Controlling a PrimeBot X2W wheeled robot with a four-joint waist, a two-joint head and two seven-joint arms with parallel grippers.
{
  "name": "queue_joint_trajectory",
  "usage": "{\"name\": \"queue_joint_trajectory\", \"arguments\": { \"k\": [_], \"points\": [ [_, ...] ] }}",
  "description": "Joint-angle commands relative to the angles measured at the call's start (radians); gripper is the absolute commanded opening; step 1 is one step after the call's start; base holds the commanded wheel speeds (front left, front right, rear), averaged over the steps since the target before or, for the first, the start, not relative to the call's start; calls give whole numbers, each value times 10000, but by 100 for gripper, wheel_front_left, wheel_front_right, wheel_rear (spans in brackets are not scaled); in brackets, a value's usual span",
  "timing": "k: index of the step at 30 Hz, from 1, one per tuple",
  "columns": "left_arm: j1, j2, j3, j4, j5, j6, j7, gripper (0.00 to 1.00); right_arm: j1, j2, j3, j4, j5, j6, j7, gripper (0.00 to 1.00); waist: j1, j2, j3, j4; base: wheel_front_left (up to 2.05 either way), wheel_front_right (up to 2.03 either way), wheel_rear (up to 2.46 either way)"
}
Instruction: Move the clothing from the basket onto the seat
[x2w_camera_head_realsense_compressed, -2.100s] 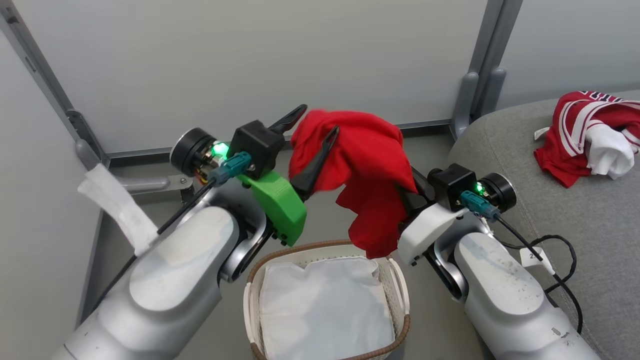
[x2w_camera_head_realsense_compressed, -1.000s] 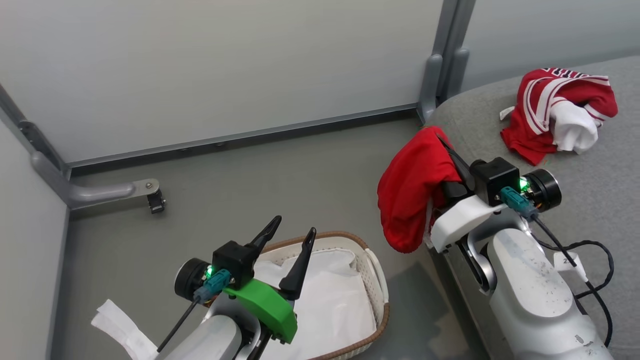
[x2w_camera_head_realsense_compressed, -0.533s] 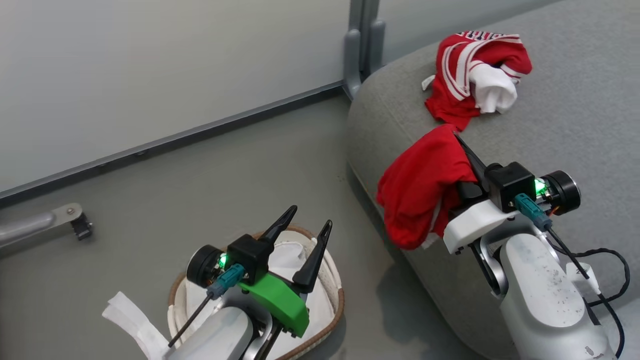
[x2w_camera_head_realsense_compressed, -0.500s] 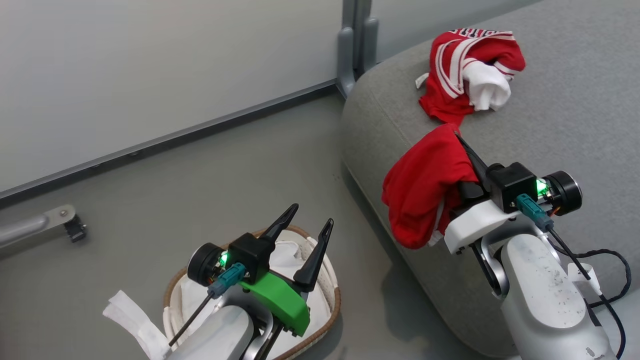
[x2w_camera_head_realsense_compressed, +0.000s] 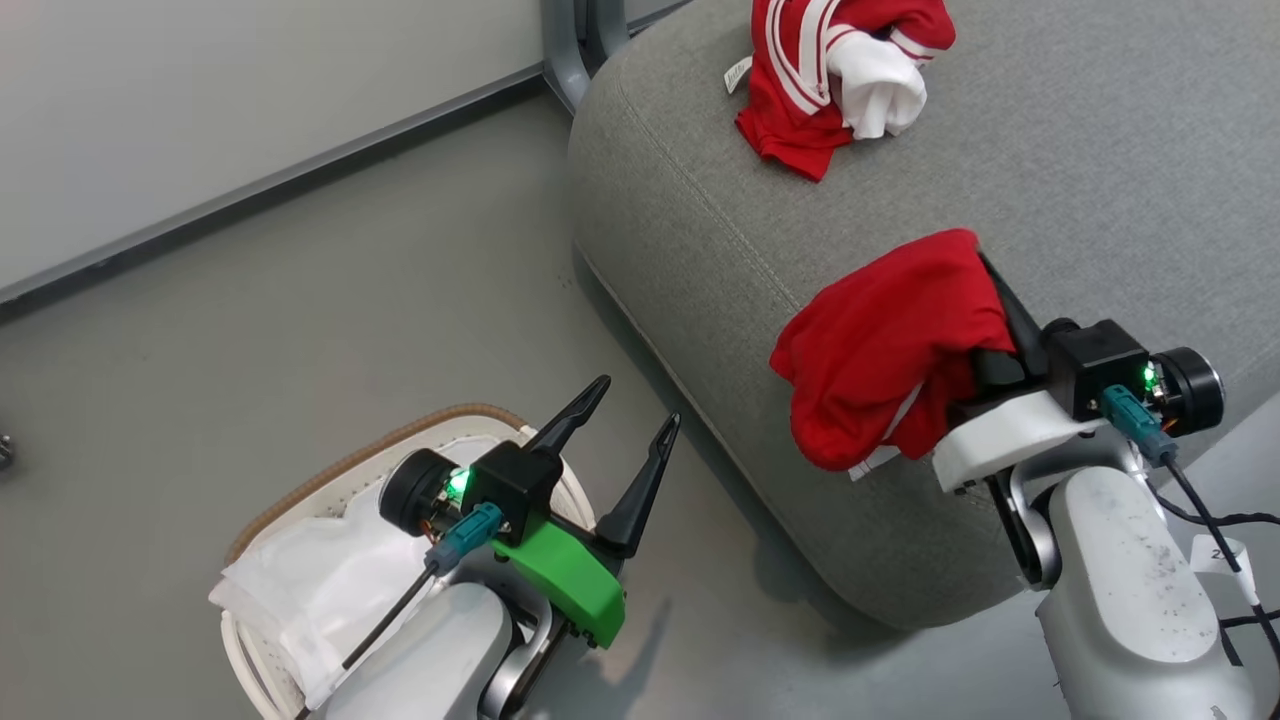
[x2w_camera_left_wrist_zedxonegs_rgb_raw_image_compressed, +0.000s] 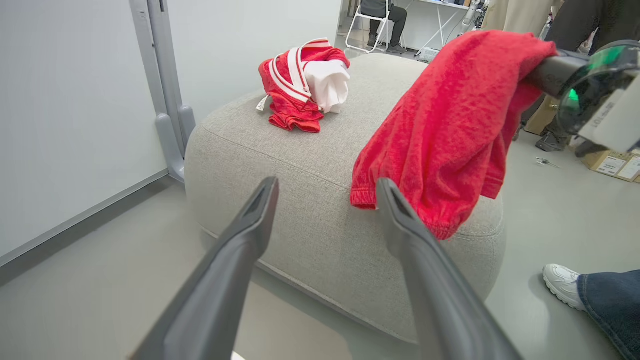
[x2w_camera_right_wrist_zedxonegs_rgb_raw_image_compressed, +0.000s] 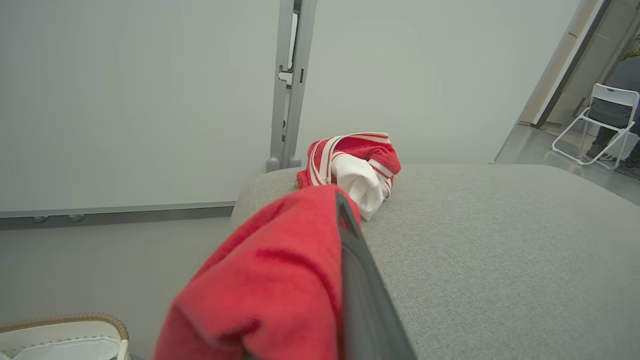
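My right gripper (x2w_camera_head_realsense_compressed: 975, 258) is shut on a plain red garment (x2w_camera_head_realsense_compressed: 885, 350) and holds it above the front left part of the grey seat (x2w_camera_head_realsense_compressed: 1050, 150). The cloth drapes over its fingers (x2w_camera_right_wrist_zedxonegs_rgb_raw_image_compressed: 350, 260) and hangs past the seat's edge (x2w_camera_left_wrist_zedxonegs_rgb_raw_image_compressed: 450, 130). A red jersey with white stripes (x2w_camera_head_realsense_compressed: 830, 75) lies bunched on the seat's far side (x2w_camera_left_wrist_zedxonegs_rgb_raw_image_compressed: 300, 82). At the lower left, my left gripper (x2w_camera_head_realsense_compressed: 638, 400) stands open and holds nothing, above the floor beside the white basket (x2w_camera_head_realsense_compressed: 330, 470) with its brown rim. In the basket lies a white liner (x2w_camera_head_realsense_compressed: 330, 580).
A grey wall post (x2w_camera_head_realsense_compressed: 575, 40) stands at the seat's far corner against pale wall panels. A person's white shoe (x2w_camera_left_wrist_zedxonegs_rgb_raw_image_compressed: 562, 285) and jeans leg are on the floor right of the seat. A folding chair (x2w_camera_right_wrist_zedxonegs_rgb_raw_image_compressed: 597, 120) and cardboard boxes (x2w_camera_left_wrist_zedxonegs_rgb_raw_image_compressed: 612, 162) stand farther off.
The head view has swung right toward the seat. My right gripper has carried the red garment from above the basket to over the seat. The left gripper stays open by the basket.
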Motion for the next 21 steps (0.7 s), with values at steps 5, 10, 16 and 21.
{"name": "queue_joint_trajectory", "arguments": {
  "k": [5,10,16,21],
  "points": [
    [-360,162,-26,40,157,-75,36,100,-649,-312,-554,-123,-363,-14,-5,0,0,-1,747,523,0,0,0],
    [-565,338,-30,-61,260,-34,103,100,-1849,-1128,-929,95,-608,-14,-4,0,0,-1,1250,1260,0,0,0],
    [-765,349,-66,-182,320,-6,117,100,-3735,-2750,-1657,507,-864,-14,376,0,0,-1,1878,2342,0,0,0],
    [-870,306,-115,-253,377,5,105,100,-4386,-3679,-2700,1142,-1026,-14,746,0,0,-1,2363,3072,0,0,0]
  ]
}}
